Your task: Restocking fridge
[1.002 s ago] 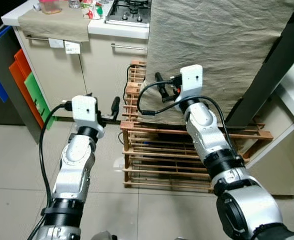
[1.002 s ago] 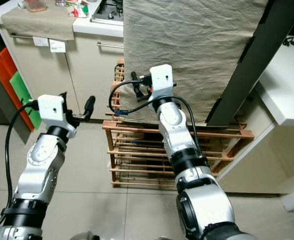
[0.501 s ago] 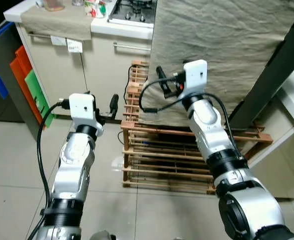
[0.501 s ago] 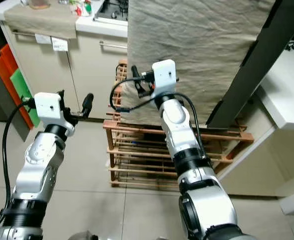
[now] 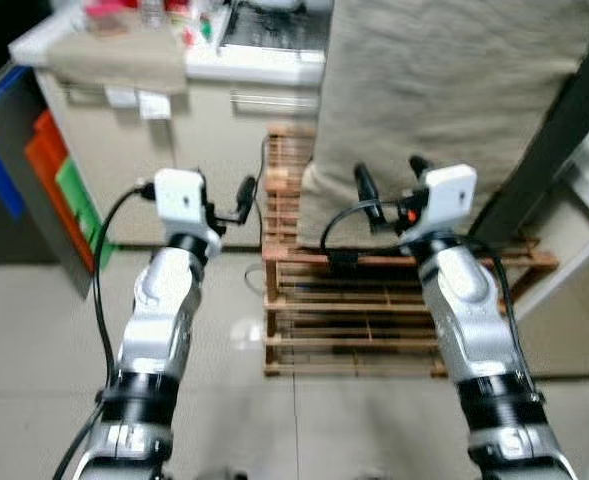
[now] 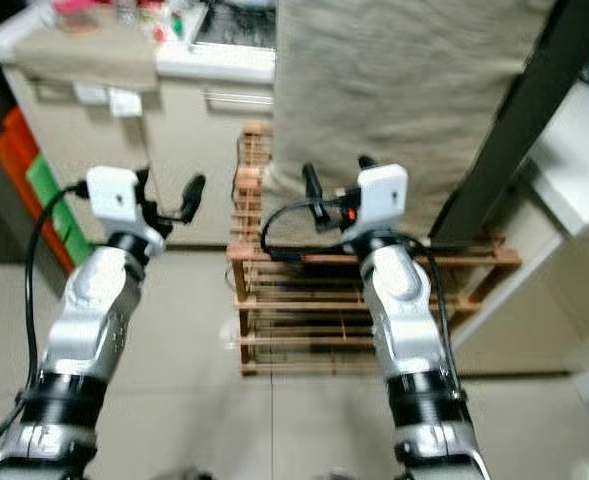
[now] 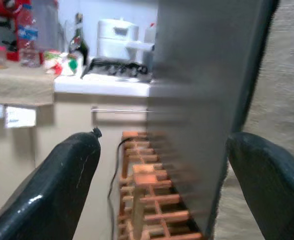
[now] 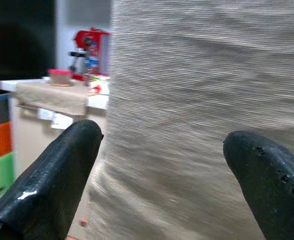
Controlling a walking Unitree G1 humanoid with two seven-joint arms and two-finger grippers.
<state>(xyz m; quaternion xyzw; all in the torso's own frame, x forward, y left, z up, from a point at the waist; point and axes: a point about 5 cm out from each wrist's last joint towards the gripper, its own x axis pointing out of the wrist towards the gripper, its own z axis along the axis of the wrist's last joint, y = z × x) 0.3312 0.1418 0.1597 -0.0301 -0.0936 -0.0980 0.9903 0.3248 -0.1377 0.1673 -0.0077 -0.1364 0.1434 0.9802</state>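
1. My left gripper (image 5: 242,195) is up at about 10 o'clock, fingers spread wide, holding nothing.
2. A wooden rack (image 5: 374,320) sits low in the middle.
3. My right gripper (image 5: 386,180) is wide open too, empty, near the cloth-covered fridge (image 5: 444,90) at 1 o'clock.

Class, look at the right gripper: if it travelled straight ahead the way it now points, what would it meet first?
Most likely the beige cloth draped ahead of it. The right gripper, jaws open, points straight at that fabric in its wrist view, with nothing between. Depth is hard to judge, so how soon it would touch is unclear.
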